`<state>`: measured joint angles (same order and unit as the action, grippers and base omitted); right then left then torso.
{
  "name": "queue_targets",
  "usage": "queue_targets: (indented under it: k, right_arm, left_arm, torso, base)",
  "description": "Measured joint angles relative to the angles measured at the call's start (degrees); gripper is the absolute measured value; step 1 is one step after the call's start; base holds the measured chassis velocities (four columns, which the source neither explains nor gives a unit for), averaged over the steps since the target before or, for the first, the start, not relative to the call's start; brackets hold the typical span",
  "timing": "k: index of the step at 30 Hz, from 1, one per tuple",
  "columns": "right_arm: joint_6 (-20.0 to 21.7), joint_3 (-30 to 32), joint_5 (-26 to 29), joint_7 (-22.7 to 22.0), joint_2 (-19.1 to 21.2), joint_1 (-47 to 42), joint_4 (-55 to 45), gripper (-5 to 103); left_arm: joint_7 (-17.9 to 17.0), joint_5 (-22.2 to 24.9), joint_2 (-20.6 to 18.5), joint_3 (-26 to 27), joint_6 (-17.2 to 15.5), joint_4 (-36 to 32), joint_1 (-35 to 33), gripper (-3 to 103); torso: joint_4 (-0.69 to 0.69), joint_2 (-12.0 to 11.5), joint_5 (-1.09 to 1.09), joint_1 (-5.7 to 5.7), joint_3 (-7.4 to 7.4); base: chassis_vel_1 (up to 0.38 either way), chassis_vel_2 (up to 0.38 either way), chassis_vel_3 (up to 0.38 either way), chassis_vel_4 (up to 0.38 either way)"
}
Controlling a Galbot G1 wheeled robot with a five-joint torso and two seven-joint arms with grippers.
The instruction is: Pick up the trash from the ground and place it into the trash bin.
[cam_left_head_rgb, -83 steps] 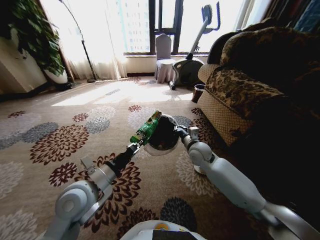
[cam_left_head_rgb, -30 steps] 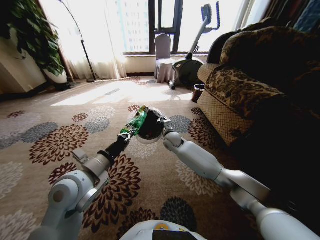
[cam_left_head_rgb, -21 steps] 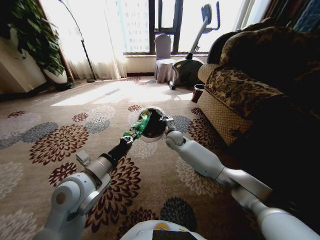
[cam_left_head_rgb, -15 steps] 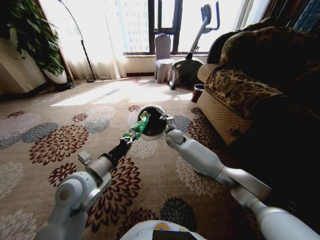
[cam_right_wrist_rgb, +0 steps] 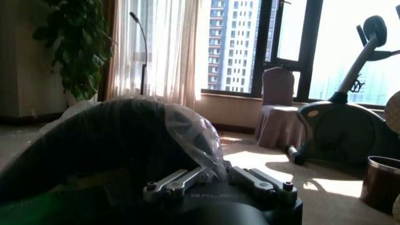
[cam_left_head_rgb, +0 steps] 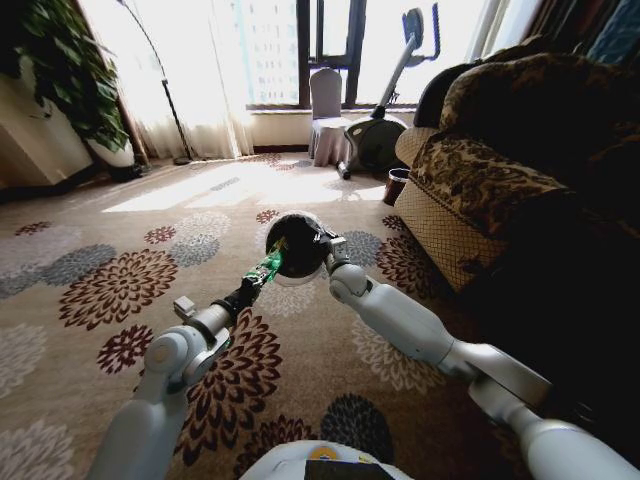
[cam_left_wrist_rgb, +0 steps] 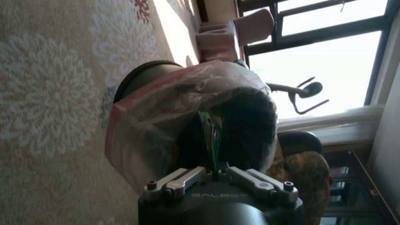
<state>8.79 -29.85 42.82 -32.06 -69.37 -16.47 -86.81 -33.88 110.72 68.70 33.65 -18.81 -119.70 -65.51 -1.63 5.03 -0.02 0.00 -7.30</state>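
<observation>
Since the earlier frames, both arms have stretched forward. Left gripper (cam_left_head_rgb: 262, 272) pinches the green wrapper (cam_left_head_rgb: 269, 264) at the bin (cam_left_head_rgb: 297, 243) mouth's 7 o'clock edge; right gripper (cam_left_head_rgb: 325, 246) clamps the rim at 3 o'clock. Next, I judge, push deeper and release. Open carpet (cam_left_head_rgb: 110, 250) lies around; the sofa (cam_left_head_rgb: 480, 190) stands at 3 o'clock.

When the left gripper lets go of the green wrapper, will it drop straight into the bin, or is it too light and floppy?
The green wrapper is a thin sheet pinched edge-on in the left gripper, so it is probably light and may flutter. Its tip already reaches into the trash bin, which the right gripper holds by the rim. It might cling to the liner.
</observation>
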Motion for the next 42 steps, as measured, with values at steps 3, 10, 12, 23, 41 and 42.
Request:
queue_targets:
  k: [3,10,12,23,41,42]
  right_arm:
    - [-0.3,-0.6,0.0,0.2,0.9,-1.8,-2.4,0]
    - [-0.8,-1.5,-0.2,0.6,1.7,-3.8,-4.9,0]
    - [-0.8,-1.8,-0.2,0.6,1.8,-4.0,-5.5,0]
    - [-0.7,-2.3,-0.2,0.7,2.7,-4.9,-7.1,0]
    - [0.5,-0.6,-0.4,1.3,2.8,-3.7,-3.7,0]
    - [0.5,-0.4,-0.6,1.3,2.9,-3.9,-3.3,0]
  left_arm:
    - [0.0,0.2,0.0,-1.1,-0.2,3.5,4.5,0]
    - [-1.1,0.1,0.4,-4.1,-0.1,7.2,9.1,0]
    - [-1.1,-0.4,0.7,-4.9,0.0,8.4,9.8,0]
    - [6.0,-15.9,-0.1,-9.4,-5.1,13.3,10.6,17]
    - [27.5,-40.6,-8.1,-5.5,-16.6,-2.0,-0.8,81]
    - [30.3,-42.1,-8.5,-5.1,-16.7,-3.0,-1.5,81]
  torso:
    - [0.03,0.0,0.02,0.00,0.00]
    - [0.01,0.0,0.02,0.00,0.00]
    - [0.01,0.0,0.02,0.00,0.00]
    - [0.01,0.0,0.02,0.00,0.00]
    - [-0.01,0.0,0.02,0.00,0.01]
    - [-0.02,0.0,0.00,-0.01,0.01]
  base:
    - [0.000,0.000,0.000,0.000]
    - [0.000,0.000,0.000,0.000]
    - [0.000,0.000,0.000,0.000]
    - [0.000,0.000,0.000,0.000]
    - [0.000,0.000,0.000,0.000]
    - [0.000,0.000,0.000,0.000]
